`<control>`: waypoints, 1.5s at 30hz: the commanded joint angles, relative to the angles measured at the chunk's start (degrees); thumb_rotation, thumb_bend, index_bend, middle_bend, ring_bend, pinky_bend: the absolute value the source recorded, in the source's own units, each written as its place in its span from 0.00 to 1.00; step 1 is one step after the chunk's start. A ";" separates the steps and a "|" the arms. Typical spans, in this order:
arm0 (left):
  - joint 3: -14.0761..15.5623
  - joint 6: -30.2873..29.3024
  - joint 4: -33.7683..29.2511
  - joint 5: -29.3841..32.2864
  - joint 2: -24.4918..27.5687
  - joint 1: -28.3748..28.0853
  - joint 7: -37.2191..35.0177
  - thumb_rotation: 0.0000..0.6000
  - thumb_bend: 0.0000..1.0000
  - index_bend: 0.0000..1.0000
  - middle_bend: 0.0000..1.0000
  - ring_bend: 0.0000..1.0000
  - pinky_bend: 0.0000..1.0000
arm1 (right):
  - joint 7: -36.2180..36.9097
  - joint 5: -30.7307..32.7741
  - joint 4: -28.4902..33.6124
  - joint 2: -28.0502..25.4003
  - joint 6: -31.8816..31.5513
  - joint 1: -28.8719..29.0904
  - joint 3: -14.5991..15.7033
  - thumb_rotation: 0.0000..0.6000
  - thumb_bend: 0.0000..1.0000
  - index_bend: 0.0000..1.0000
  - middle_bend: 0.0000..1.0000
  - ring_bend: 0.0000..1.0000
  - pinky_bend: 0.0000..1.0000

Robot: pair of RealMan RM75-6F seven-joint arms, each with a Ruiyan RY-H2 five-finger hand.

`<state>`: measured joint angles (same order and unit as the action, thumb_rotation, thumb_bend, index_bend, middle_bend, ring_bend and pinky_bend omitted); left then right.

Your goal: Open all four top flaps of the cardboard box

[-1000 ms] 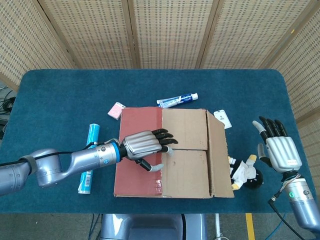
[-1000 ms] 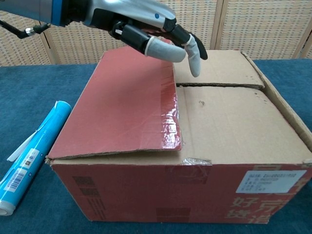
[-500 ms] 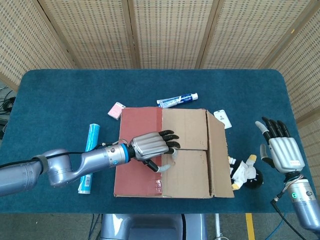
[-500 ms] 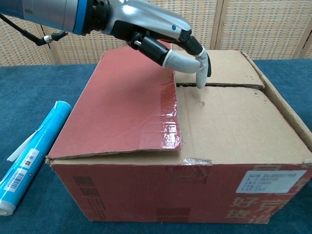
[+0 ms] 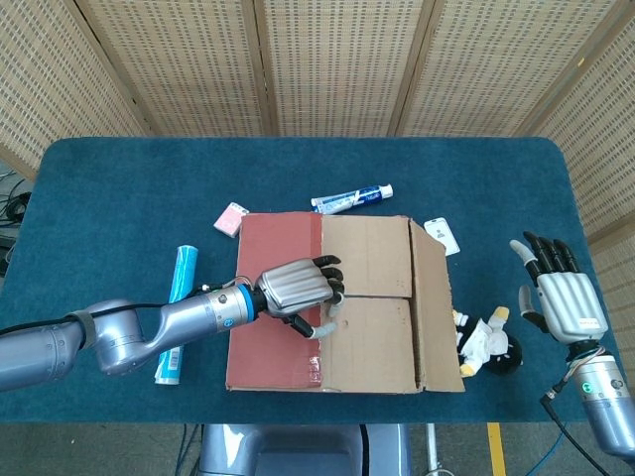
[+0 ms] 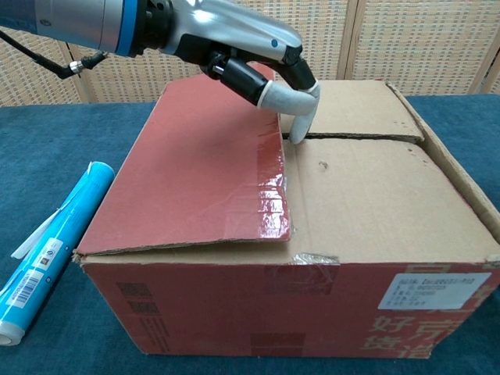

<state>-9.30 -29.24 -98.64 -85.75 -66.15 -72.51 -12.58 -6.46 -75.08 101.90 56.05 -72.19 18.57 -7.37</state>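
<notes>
Where wicker screens stand, blue table (image 5: 119, 188)

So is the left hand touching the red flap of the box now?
Not touching. In the chest view a fingertip of the left hand comes down onto the box top right at the inner edge of the red flap, with a small gap visible.

— What does the left robot hand (image 5: 298, 286) look like?

— Ribbed silver back plate, black fingers tipped in pale grey (clearest in the chest view (image 6: 258, 55)), a blue ring at the wrist, then a smooth silver-grey forearm with a thin black cable alongside.

— And the right robot hand (image 5: 556, 297)?

— The same silver ribbed plate and black fingers, on a rounded grey wrist housing with a black cable trailing below.
</notes>
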 commanded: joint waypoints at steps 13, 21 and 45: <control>-0.34 -2.05 -0.84 -0.22 2.57 0.95 -0.22 0.22 0.45 0.48 0.47 0.31 0.16 | 0.09 -0.01 -0.44 0.34 0.15 -0.13 -0.41 1.00 0.71 0.09 0.03 0.00 0.00; -0.93 -2.96 -1.38 -0.56 4.66 1.33 -1.98 0.22 0.45 0.48 0.47 0.31 0.16 | 0.09 -0.01 -0.53 0.47 0.31 -0.08 -0.58 1.00 0.71 0.08 0.03 0.00 0.00; 0.98 -8.72 -10.45 -10.84 22.69 6.39 -8.04 0.22 0.45 0.48 0.47 0.31 0.16 | -0.46 0.11 0.07 0.54 1.20 0.54 -1.25 1.00 0.71 0.08 0.03 0.00 0.00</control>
<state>-8.74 -36.99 -108.40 -95.56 -44.46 -66.86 -20.06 -6.90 -74.97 101.95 56.61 -71.00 19.10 -8.61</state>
